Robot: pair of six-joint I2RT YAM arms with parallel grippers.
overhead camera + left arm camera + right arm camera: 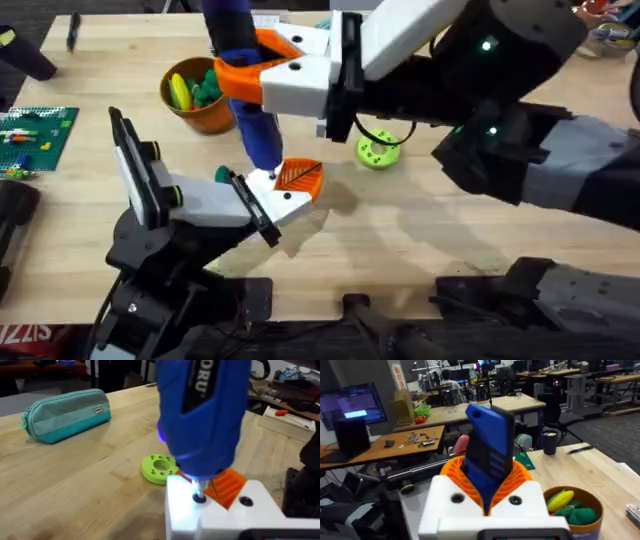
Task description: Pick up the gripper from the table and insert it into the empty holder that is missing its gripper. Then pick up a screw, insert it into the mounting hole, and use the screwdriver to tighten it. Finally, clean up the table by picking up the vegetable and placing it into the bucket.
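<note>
My right gripper (pixel 262 72) is shut on the dark-blue screwdriver (pixel 245 100), holding it upright with its orange pads (pixel 520 477) around the handle (pixel 487 450). The screwdriver's tip (pixel 199 497) is pressed into a mounting hole on top of the white holder (pixel 282 200) at the end of my left arm. The gripper with the orange ribbed pad (pixel 300 178) sits in that holder, and its pad (pixel 229 485) lies just behind the tip. A small dark green vegetable (pixel 222 175) lies on the table beside the holder. The orange-brown bucket (pixel 212 118) stands behind, with yellow and green toys in it.
A lime-green ring with holes (pixel 378 152) lies right of the holder. A green brick plate (pixel 35 135) is at the left edge. A teal pencil case (pixel 65 412) lies farther off on the table. The bucket's rim (pixel 572 494) is close beside the right wrist.
</note>
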